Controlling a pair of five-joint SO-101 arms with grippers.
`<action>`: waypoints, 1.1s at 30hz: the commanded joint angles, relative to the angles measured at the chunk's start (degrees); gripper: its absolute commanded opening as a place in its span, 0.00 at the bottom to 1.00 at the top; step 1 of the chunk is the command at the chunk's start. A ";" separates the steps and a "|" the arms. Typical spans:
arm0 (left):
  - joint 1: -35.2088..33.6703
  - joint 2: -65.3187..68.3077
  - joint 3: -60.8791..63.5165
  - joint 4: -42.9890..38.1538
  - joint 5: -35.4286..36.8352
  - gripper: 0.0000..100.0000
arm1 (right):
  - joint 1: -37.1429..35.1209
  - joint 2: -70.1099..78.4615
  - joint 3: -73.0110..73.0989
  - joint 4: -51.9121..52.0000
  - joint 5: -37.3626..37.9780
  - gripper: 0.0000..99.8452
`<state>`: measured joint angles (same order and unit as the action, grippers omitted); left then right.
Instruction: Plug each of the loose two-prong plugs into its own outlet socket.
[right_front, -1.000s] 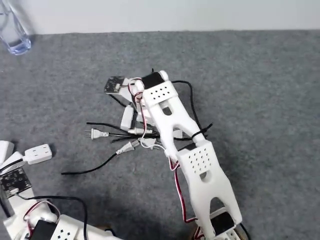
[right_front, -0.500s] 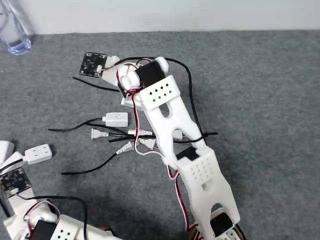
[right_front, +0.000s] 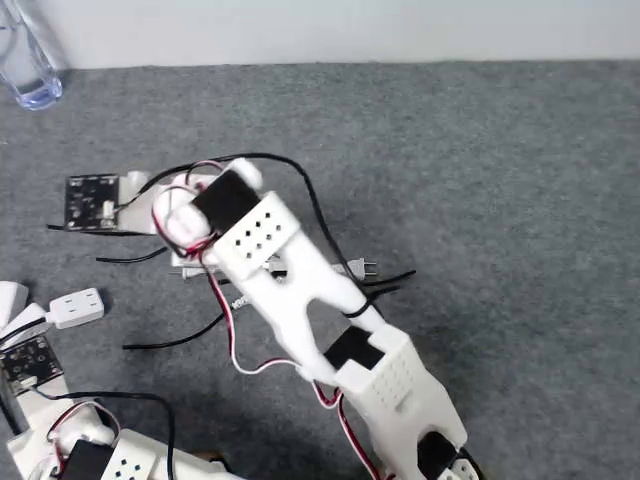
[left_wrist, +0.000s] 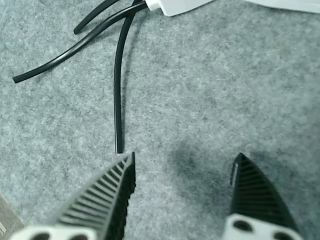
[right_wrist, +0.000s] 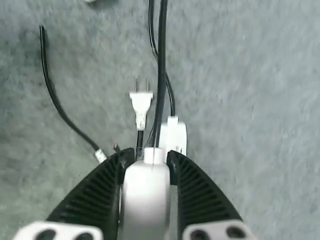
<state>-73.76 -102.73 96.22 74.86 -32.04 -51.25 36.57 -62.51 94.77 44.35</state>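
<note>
Grey felt-like carpet (right_front: 520, 180) covers the desk, with a pale wall (right_front: 350, 30) along its far edge and a clear glass (right_front: 25, 70), partly cut off, at the far left corner. The right tool (right_wrist: 148, 155) is pinching a white outlet socket (right_wrist: 145, 195), and a two-prong plug (right_wrist: 141, 102) lies just beyond it. The left tool (left_wrist: 185, 156) hangs spread over bare carpet beside a black cable (left_wrist: 118, 100). A second socket (right_front: 75, 308) lies near the near left corner. Mid-desk, another plug (right_front: 362, 266) pokes out from under an arm (right_front: 300, 300), which hides its cord.
</note>
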 joint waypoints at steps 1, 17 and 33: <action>0.18 0.18 -0.57 -0.35 0.00 0.29 | -2.24 1.01 -0.97 -4.26 0.35 0.01; 0.18 0.18 -0.57 -0.35 0.00 0.29 | -15.52 17.19 -0.97 -33.63 13.80 0.01; 0.44 0.18 -0.57 -0.35 0.00 0.29 | -19.38 19.56 -0.62 -38.90 13.80 0.33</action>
<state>-73.67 -102.37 96.22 74.86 -31.69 -69.54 57.14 -62.51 56.26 57.80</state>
